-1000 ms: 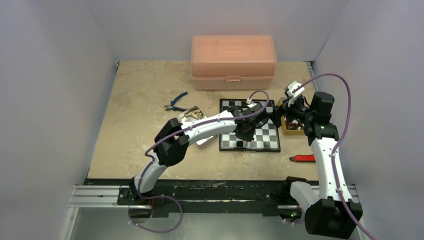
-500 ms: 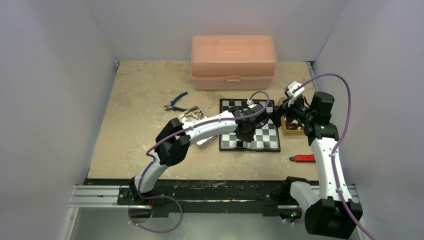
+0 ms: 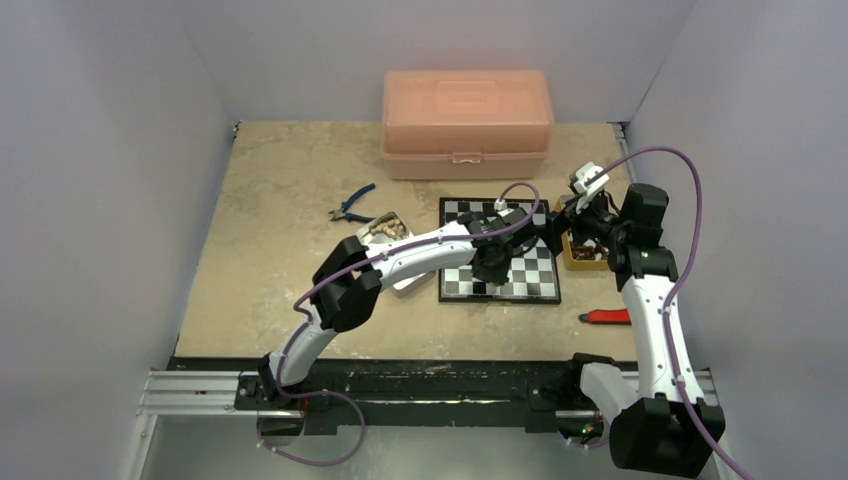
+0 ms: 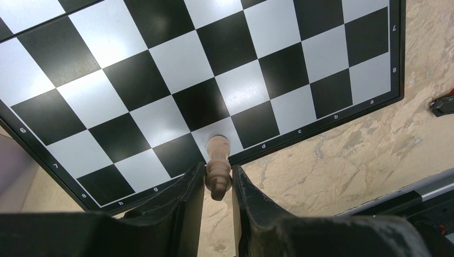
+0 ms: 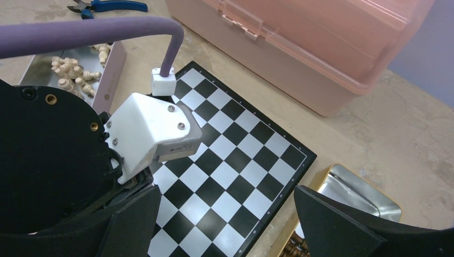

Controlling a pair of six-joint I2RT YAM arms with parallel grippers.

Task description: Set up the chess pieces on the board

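The left tool is easing its fingers slightly wider around a light tan chess piece, which is standing between them on an edge square of the board. This looks like a release beginning, though I cannot tell whether they are still pinching it. The right tool is staying spread wide.

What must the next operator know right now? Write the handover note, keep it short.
Left fingers: easing open around a light tan wooden chess piece, base on a white edge square of the black-and-silver checked board.
Right fingers: open, empty, over the board's right edge.
Other tan pieces lie in the silver metal tin; dark brown pieces in the gold tin.
Done: no other piece shows on the board. Left: nearly everything.
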